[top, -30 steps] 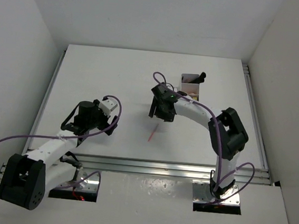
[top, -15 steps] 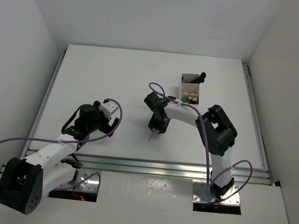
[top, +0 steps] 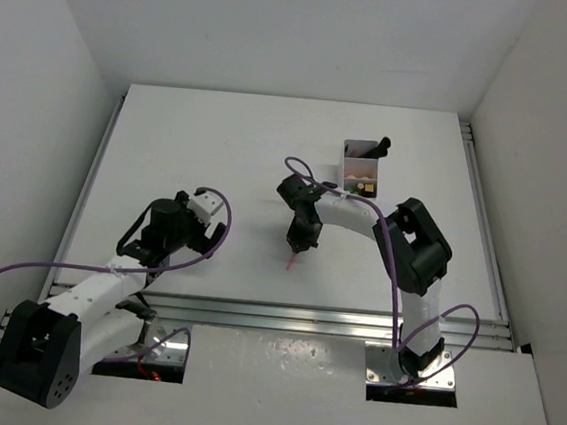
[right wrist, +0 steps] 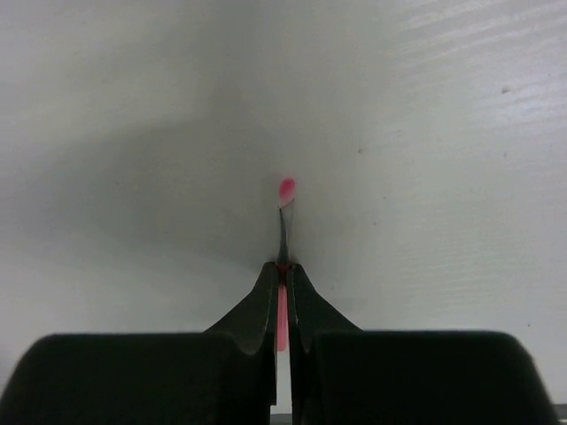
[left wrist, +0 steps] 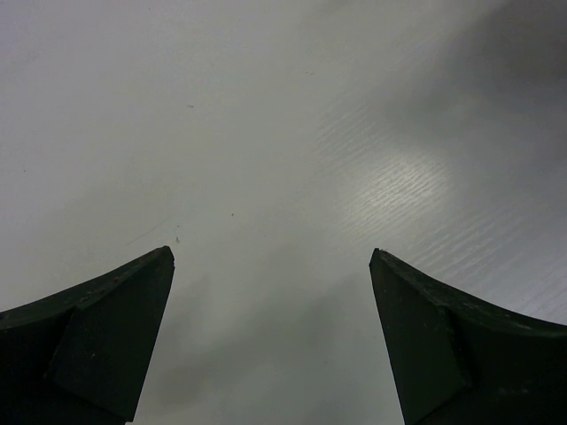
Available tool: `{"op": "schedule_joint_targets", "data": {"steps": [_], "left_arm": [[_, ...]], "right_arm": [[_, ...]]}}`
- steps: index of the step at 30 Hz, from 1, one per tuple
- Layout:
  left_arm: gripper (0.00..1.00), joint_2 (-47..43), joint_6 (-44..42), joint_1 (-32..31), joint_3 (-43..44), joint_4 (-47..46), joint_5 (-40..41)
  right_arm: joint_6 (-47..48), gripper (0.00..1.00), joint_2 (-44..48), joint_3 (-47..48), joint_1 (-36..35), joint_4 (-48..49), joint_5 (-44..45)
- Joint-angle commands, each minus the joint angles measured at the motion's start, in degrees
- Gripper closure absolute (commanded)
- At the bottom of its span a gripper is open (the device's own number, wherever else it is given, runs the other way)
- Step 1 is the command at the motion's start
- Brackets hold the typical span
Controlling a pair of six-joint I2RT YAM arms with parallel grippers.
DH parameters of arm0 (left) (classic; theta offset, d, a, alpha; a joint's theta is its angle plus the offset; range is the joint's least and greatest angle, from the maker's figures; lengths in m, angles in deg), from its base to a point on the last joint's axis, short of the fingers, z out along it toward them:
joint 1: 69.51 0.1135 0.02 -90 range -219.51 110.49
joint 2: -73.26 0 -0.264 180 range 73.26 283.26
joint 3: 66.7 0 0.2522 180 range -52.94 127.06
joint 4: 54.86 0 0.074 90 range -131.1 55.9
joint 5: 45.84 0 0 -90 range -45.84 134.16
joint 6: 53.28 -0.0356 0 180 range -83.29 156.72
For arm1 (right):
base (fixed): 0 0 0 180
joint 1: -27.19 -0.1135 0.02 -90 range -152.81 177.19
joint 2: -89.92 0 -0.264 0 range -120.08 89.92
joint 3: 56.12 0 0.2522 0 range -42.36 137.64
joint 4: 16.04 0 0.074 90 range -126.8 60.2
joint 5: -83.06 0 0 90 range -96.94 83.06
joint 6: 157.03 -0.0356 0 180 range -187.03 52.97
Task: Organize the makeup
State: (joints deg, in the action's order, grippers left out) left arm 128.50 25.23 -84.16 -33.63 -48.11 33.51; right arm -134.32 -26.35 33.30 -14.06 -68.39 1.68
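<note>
A thin pink pencil (top: 290,260) lies on the white table near its middle. My right gripper (top: 297,244) is down on it and shut on the pink pencil (right wrist: 282,319); its pink tip (right wrist: 287,188) pokes out past the fingertips. More makeup sits in the small white box (top: 352,150) at the back right: a black brush (top: 379,146) leaning out, a green bottle (top: 352,191) and a gold-and-black piece (top: 366,188). My left gripper (top: 213,236) hovers over bare table at the left, open, with nothing between its fingers (left wrist: 106,328).
A metal rail (top: 284,316) runs along the table's near edge, in front of both arm bases. Purple cables (top: 16,277) loop off each arm. White walls close in the left, right and back sides.
My right gripper dropped toward the near side onto the pink pencil and shut on it. The left arm barely moved.
</note>
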Motion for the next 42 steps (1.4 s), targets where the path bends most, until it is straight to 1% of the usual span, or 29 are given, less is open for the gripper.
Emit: {"op": "schedule_joint_targets", "data": {"steps": [1, 2, 3, 4, 5, 6, 7, 9, 10, 12, 13, 15, 16, 17, 20, 22, 23, 26, 28, 32, 36, 42], "left_arm": [[0.01, -0.4, 0.7, 0.1, -0.2, -2.3, -0.3], [0.01, -0.4, 0.7, 0.2, -0.2, -2.3, -0.3], [0.01, -0.4, 1.2, 0.8, -0.2, -1.8, -0.3], [0.01, -0.4, 1.2, 0.8, -0.2, -1.8, -0.3], [0.01, 0.1, 1.2, 0.8, -0.2, -1.8, -0.3], [0.01, 0.1, 1.2, 1.5, -0.2, -1.8, -0.3], [0.01, 0.1, 1.2, 2.0, -0.2, -1.8, -0.3], [0.01, 0.7, 1.7, 2.5, -0.2, -1.8, -0.3], [0.01, 0.7, 1.7, 3.2, -0.2, -1.8, -0.9], [0.01, 1.3, 1.7, 3.9, -0.2, -1.8, -1.5], [0.01, 1.9, 1.7, 4.7, -0.2, -1.8, -2.1], [0.01, 1.9, 1.7, 5.5, -0.2, -1.8, -2.8], [0.01, 2.6, 1.0, 6.3, -0.2, -1.8, -2.8], [0.01, 2.6, 1.0, 6.3, -0.2, -1.8, -2.8], [0.01, 3.8, 0.5, 8.9, -0.2, -1.8, -3.5], [0.01, 3.8, 0.5, 10.2, -0.2, -1.8, -4.3], [0.01, 4.3, 0.5, 11.3, -0.2, -1.8, -5.0], [0.01, 5.0, 1.0, 13.6, -0.2, -0.6, -6.2], [0.01, 5.7, 1.6, 15.2, 0.6, 0.5, -6.2], [0.01, 7.9, 1.6, 15.8, 1.9, 0.5, -7.0], [0.01, 9.5, 1.6, 16.3, 2.5, 0.5, -7.5], [0.01, 12.1, 1.6, 16.3, 3.5, 0.5, -8.2]], "right_arm": [[10.2, 1.00, -1.8, -4.0, 0.7, 3.9, 5.6], [12.0, 1.00, -0.4, -5.0, 0.7, 6.8, 6.6], [18.4, 1.00, 1.3, -5.4, 0.5, 10.6, 6.9], [20.8, 1.00, 3.7, -5.9, 0.5, 12.6, 7.3], [23.0, 1.00, 4.7, -7.4, 0.6, 17.1, 7.5], [30.8, 1.00, 7.1, -8.0, 0.5, 21.7, 7.7], [32.9, 1.00, 9.6, -8.5, 0.9, 26.7, 8.2], [38.3, 1.00, 13.5, -10.2, 1.4, 31.8, 8.0], [40.9, 1.00, 14.0, -10.0, 2.3, 37.7, 7.9], [43.5, 1.00, 15.0, -9.1, 4.0, 41.2, 7.8], [44.3, 1.00, 16.1, -9.0, 5.5, 45.8, 7.3], [44.9, 1.00, 16.6, -8.2, 7.1, 50.1, 6.8], [44.9, 1.00, 16.8, -8.1, 10.2, 53.1, 6.2], [45.8, 1.00, 16.6, -7.9, 11.2, 55.9, 6.1], [47.8, 1.00, 15.9, -7.3, 16.2, 62.4, 6.4], [48.7, 1.00, 15.5, -7.2, 17.5, 64.5, 6.2], [49.8, 1.00, 14.4, -7.6, 19.0, 68.6, 6.4], [53.6, 1.00, 12.8, -8.9, 20.2, 75.6, 7.9], [55.2, 1.00, 11.4, -8.1, 20.8, 77.3, 9.5], [53.6, 1.00, 9.0, -7.2, 21.8, 79.0, 9.2], [52.1, 1.00, 9.0, -10.6, 22.0, 82.0, 10.2], [50.9, 1.00, 10.5, -15.8, 22.5, 83.1, 11.7]]}}
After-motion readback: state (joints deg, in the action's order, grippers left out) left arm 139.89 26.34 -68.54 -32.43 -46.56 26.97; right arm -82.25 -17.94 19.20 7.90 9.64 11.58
